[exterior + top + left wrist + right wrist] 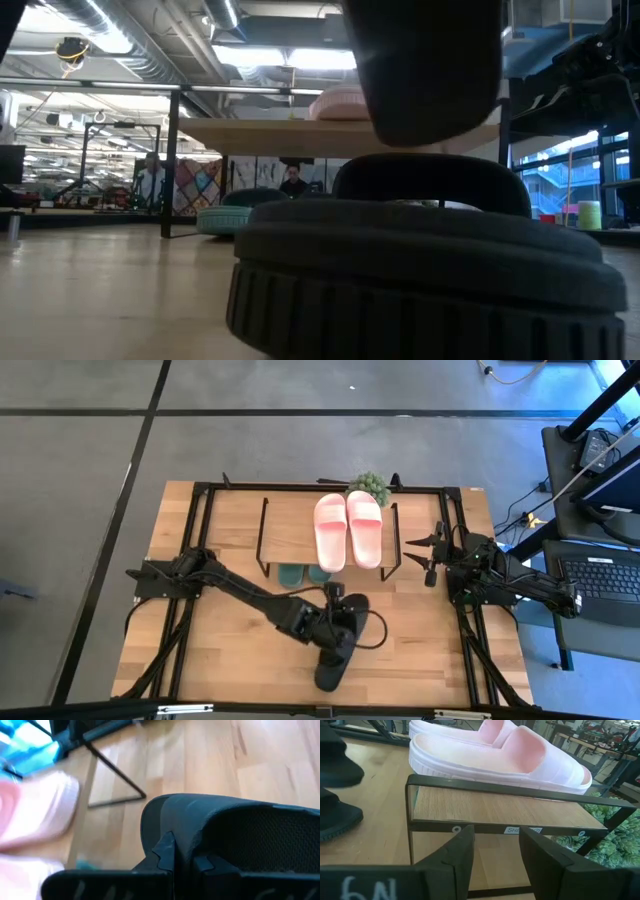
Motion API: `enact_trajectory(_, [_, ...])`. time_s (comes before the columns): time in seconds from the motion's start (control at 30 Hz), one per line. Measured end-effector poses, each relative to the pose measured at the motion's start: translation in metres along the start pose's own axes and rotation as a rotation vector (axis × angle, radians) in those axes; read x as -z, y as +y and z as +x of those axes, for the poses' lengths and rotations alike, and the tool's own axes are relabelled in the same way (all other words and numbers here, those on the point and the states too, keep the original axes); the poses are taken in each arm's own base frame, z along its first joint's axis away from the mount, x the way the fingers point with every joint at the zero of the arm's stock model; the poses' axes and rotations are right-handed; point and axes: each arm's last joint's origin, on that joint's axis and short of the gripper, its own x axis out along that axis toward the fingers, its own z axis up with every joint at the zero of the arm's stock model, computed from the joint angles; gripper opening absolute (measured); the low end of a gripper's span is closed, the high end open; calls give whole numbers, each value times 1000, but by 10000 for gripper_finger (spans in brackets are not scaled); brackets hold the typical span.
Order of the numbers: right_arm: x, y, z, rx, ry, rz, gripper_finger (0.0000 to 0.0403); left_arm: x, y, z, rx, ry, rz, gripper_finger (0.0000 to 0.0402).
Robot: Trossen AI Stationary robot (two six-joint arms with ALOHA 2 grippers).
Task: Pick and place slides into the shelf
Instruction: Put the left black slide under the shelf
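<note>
My left gripper (335,610) is over the table's middle, shut on one black slide (355,608). In the low view this slide (430,70) hangs above the second black slide (430,270), which lies sole down near the table's near edge (333,660). The pale pink pair (348,530) rests sole down on the shelf's wooden top board (290,530). The dark green pair (300,572) lies under that board on the table. My right gripper (428,555) waits open at the shelf's right end (495,855). My left gripper holds the black slide at its wide strap (175,820), pinched between the two fingers (167,852). The fingers come at it from above. The slide is lifted clear of the table and of the other black slide. Which edge of the strap they have cannot be told.
A small green plant (370,485) stands behind the shelf at its right. The larger black frame (200,490) runs around the table's sides. Bare wood lies left of the black slides and on the shelf board's left half. A person (293,180) shows far off in the room.
</note>
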Motion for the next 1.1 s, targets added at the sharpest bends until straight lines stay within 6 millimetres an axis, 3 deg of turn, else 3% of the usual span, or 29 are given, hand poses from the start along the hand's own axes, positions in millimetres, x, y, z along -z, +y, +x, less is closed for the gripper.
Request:
enact_trajectory(0.33, [0, 0, 0, 0, 0, 0, 157, 12, 5, 33, -38, -50, 56, 3])
enact_trajectory(0.6, [0, 0, 0, 0, 0, 0, 157, 19, 15, 55, -93, -80, -3, 2])
enact_trajectory(0.77, [0, 0, 0, 1, 0, 0, 157, 24, 6, 71, -122, -78, 44, 2])
enact_trajectory(1.1, [0, 0, 0, 0, 0, 0, 157, 29, 1, 78, -206, -58, 33, 2])
